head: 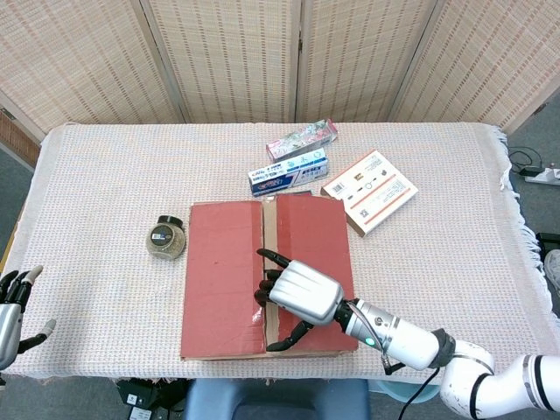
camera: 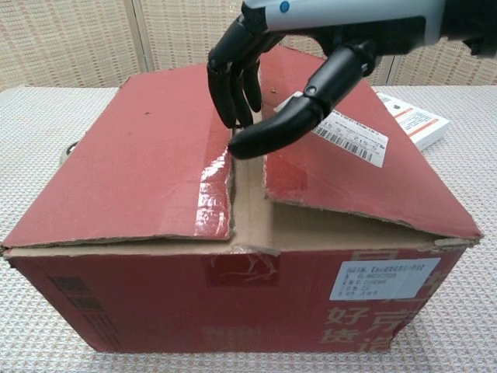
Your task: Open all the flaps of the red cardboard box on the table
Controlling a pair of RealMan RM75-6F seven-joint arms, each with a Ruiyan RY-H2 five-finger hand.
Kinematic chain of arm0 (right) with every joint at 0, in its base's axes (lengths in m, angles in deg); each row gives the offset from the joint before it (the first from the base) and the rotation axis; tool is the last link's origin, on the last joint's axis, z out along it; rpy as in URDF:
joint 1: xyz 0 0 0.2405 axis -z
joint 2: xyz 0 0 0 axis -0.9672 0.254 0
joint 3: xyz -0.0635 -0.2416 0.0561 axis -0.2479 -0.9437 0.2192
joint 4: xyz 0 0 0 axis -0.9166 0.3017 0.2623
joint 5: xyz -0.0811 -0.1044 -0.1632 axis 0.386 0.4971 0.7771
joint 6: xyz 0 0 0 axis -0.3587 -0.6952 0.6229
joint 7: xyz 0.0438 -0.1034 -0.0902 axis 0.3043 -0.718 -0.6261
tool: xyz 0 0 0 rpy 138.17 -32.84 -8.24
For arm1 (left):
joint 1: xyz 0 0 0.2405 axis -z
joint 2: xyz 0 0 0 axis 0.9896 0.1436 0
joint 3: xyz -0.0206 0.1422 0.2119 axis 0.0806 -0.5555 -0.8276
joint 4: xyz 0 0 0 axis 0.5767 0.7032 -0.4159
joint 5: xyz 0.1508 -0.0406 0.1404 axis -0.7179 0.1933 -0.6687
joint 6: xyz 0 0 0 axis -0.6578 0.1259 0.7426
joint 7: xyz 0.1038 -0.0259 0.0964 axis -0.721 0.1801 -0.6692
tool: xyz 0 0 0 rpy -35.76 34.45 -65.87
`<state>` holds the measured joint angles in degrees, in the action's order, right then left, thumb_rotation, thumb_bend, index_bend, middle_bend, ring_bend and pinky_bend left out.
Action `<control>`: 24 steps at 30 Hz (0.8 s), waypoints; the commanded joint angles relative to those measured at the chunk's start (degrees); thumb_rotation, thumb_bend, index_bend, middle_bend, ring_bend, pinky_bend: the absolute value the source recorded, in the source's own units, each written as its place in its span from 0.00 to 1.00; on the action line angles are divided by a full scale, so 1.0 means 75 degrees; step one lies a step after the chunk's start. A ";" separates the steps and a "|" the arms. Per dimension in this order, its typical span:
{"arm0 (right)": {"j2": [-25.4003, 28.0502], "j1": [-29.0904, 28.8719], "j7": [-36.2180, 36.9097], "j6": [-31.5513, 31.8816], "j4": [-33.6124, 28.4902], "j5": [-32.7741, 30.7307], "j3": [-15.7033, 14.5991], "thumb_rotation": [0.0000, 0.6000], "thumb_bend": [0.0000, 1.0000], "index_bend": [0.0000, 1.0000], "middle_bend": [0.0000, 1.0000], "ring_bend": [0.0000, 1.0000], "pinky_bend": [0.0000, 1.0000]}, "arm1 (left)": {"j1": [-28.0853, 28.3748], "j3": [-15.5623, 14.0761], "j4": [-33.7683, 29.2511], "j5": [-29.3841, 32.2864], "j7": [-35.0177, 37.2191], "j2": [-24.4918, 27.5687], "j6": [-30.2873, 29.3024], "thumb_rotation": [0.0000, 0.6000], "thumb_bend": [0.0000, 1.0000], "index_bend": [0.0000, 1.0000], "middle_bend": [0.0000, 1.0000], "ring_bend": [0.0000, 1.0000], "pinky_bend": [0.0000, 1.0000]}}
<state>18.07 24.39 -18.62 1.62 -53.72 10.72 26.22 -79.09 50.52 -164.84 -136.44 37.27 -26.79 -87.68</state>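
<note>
The red cardboard box (head: 223, 271) stands at the table's near middle, and the chest view shows its front wall (camera: 155, 303). The left top flap (camera: 140, 171) lies flat. The right top flap (camera: 365, 186), with a white label, is tilted up at its inner edge, and brown inner cardboard shows in the gap. My right hand (head: 297, 293) is over the seam; its fingers (camera: 233, 85) reach down into the gap and the thumb lies at the flap's edge, so it grips the right flap. My left hand (head: 10, 311) hangs off the table's near left corner, fingers apart and holding nothing.
A small dark-lidded jar (head: 165, 238) stands left of the box. Behind the box lie a blue carton (head: 287, 171), a pink-green carton (head: 302, 138) and a white-orange flat box (head: 370, 191). A wicker screen lines the far edge.
</note>
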 commanded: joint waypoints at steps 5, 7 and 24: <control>0.0452 0.0391 0.0322 0.0645 -0.0230 0.0368 -0.0008 0.33 0.01 0.43 0.49 0.45 0.00 | 0.0105 0.0067 0.0035 -0.0014 0.0037 0.0042 0.0085 1.00 0.29 0.13 0.18 0.12 0.00; 0.0609 0.0523 0.0403 0.0852 -0.0293 0.0478 -0.0010 0.33 0.01 0.43 0.49 0.45 0.00 | 0.0148 0.0111 0.0049 -0.0008 0.0048 0.0064 0.0100 1.00 0.29 0.13 0.18 0.12 0.00; 0.2407 0.2246 0.1101 0.2862 -0.0707 0.1469 -0.0375 0.33 0.01 0.43 0.49 0.46 0.00 | 0.0925 0.0479 0.0129 -0.0528 0.0430 0.0290 0.0510 1.00 0.29 0.13 0.18 0.12 0.00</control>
<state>35.44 40.27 -10.93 22.12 -58.98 20.99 23.93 -72.35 53.97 -163.84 -140.25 40.30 -24.79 -84.04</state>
